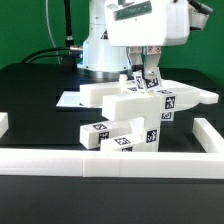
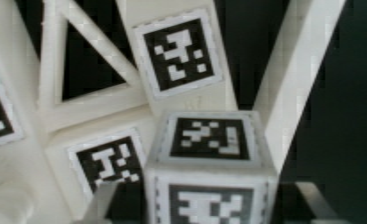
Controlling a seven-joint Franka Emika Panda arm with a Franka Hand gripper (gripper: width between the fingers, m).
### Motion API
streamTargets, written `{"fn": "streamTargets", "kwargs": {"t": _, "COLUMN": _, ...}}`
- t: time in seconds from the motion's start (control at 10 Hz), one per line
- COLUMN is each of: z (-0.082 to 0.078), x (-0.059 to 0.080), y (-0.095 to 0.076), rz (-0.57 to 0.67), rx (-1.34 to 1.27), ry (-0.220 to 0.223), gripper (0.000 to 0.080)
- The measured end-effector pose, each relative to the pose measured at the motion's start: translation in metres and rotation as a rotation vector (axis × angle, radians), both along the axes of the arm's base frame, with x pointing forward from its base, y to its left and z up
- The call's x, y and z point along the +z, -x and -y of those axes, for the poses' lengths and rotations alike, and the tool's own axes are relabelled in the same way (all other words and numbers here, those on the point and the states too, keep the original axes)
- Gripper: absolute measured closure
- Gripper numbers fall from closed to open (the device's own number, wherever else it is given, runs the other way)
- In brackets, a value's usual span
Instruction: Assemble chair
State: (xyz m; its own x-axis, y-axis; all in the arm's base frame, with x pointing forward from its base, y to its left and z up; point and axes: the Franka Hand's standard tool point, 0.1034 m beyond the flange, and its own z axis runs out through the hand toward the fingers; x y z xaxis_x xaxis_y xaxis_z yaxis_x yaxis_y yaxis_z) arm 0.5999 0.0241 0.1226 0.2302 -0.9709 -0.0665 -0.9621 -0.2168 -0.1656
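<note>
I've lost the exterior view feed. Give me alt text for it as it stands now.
The robot arm's hand is down at the top of a cluster of white chair parts with black-and-white tags, piled mid-scene on the black table. A low white border wall runs across the front. The hand grips a part.

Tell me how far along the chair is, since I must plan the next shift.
Done, it seems: several white pieces sit joined in the middle. In hand: the gripper is down over a tagged block on that cluster; it grips it. Left: the chair is not yet finished.
</note>
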Motion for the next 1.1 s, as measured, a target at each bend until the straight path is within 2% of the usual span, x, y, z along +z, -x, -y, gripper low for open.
{"fn": "streamTargets", "kwargs": {"t": 0.3, "z": 0.001, "x": -0.001, "y": -0.004, "rz": -0.011, "rx": -0.270, "ry": -0.062, "gripper": 0.0517}}
{"fn": "streamTargets", "kwargs": {"t": 0.5, "z": 0.002, "x": 0.000, "y": -0.008, "rz": -0.022, "rx": -0.404, "ry": -0.084, "gripper": 0.0517}}
{"fn": "streamTargets", "kwargs": {"t": 0.7, "z": 0.002, "x": 0.000, "y": -0.008, "rz": -0.029, "rx": -0.428, "ry": -0.087, "gripper": 0.0517}}
{"fn": "streamTargets", "kwargs": {"t": 0.8, "z": 0.002, "x": 0.000, "y": -0.008, "rz": -0.026, "rx": -0.386, "ry": -0.080, "gripper": 0.0440}}
{"fn": "streamTargets", "kwargs": {"t": 0.9, "z": -0.002, "x": 0.002, "y": -0.009, "rz": -0.039, "rx": -0.340, "ry": -0.076, "gripper": 0.0305}}
{"fn": "streamTargets", "kwargs": {"t": 1.0, "z": -0.005, "x": 0.003, "y": -0.011, "rz": -0.024, "rx": -0.293, "ry": -0.068, "gripper": 0.0305}}
{"fn": "streamTargets", "kwargs": {"t": 1.1, "z": -0.008, "x": 0.003, "y": -0.011, "rz": -0.012, "rx": -0.172, "ry": -0.050, "gripper": 0.0180}}
